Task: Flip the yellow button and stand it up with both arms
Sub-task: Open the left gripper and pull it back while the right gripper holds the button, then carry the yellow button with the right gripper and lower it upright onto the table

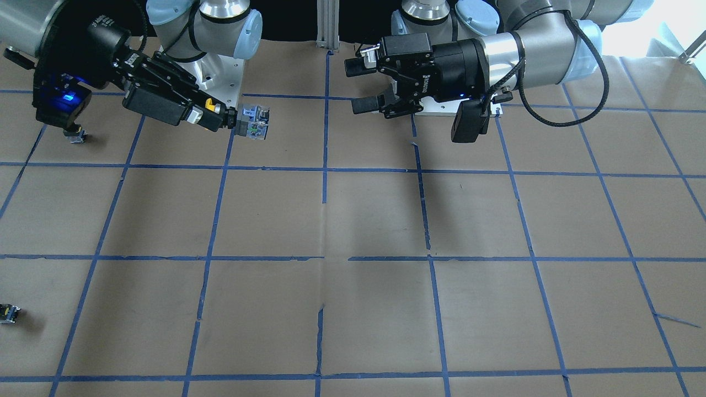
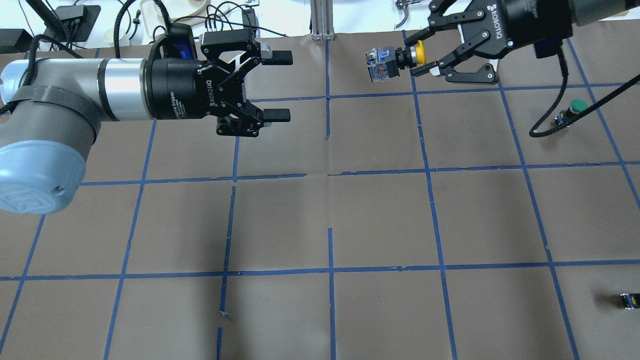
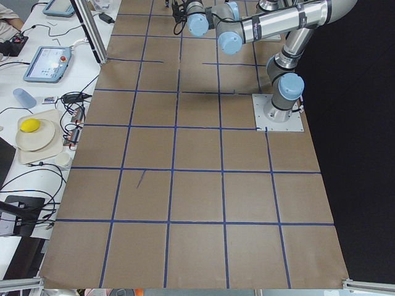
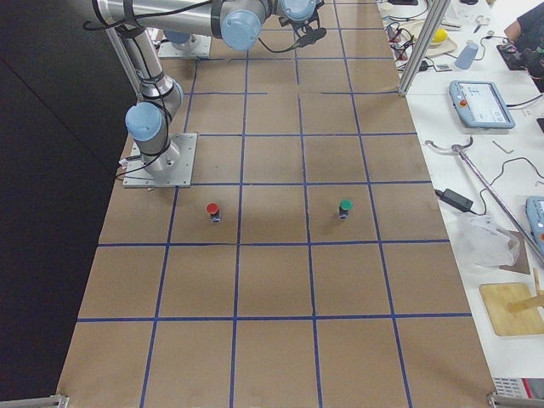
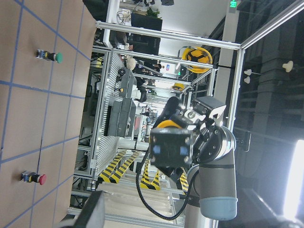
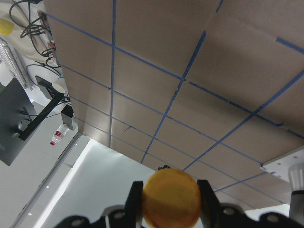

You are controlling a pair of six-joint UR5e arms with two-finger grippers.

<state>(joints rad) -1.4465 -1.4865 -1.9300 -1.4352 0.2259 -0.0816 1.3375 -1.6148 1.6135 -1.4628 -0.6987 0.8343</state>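
My right gripper [image 2: 414, 59] is shut on the yellow button [image 2: 420, 52] by its cap. It holds the button sideways in the air over the far side of the table, with the clear-and-blue body pointing toward my left arm. In the front view the right gripper [image 1: 207, 110] holds the button [image 1: 252, 121] the same way. The cap fills the gap between the fingers in the right wrist view [image 6: 171, 202]. My left gripper [image 2: 280, 86] is open and empty, level with the button and facing it across a clear gap. It also shows in the front view [image 1: 357, 85]. The left wrist view shows the button's body end-on [image 5: 172, 146].
A green-capped button [image 2: 577, 106] stands on the paper at the right, and a red-capped button [image 4: 212, 209] stands near the right arm's base. The red-capped button's body shows at the near right edge of the top view. Blue tape lines grid the brown paper.
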